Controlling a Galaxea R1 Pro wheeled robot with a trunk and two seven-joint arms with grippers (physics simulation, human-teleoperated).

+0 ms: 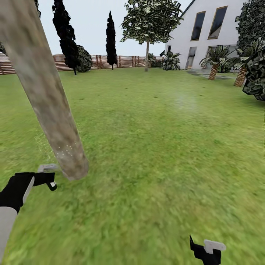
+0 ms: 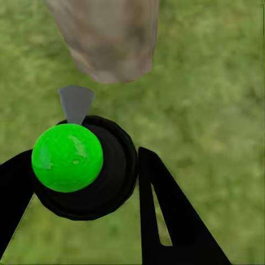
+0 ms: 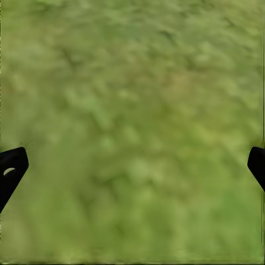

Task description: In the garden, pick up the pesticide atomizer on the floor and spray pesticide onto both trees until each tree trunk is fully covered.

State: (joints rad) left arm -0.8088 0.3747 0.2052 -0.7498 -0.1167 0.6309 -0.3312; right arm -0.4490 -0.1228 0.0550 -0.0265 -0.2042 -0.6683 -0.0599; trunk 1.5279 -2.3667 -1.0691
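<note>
My left gripper (image 2: 85,163) is shut on the pesticide atomizer (image 2: 113,176), a dark round body with a bright green knob and a grey nozzle. The nozzle points at the foot of a tree trunk (image 2: 107,38) just ahead, not touching it. In the head view that thick mottled grey-tan tree trunk (image 1: 46,95) leans across the left side, with pale specks low on its bark. My left gripper (image 1: 49,180) holds the atomizer (image 1: 48,168) beside the trunk's base. A second tree (image 1: 147,22) stands far off by the fence. My right gripper (image 1: 208,250) is open over bare lawn, its fingertips (image 3: 11,165) wide apart.
The green lawn (image 1: 158,147) stretches ahead to a brown slat fence (image 1: 106,62). Dark cypresses (image 1: 66,33) and a shrub stand along it. A white house (image 1: 209,33) with palms (image 1: 214,62) and a dark bush (image 1: 255,73) lies at the far right.
</note>
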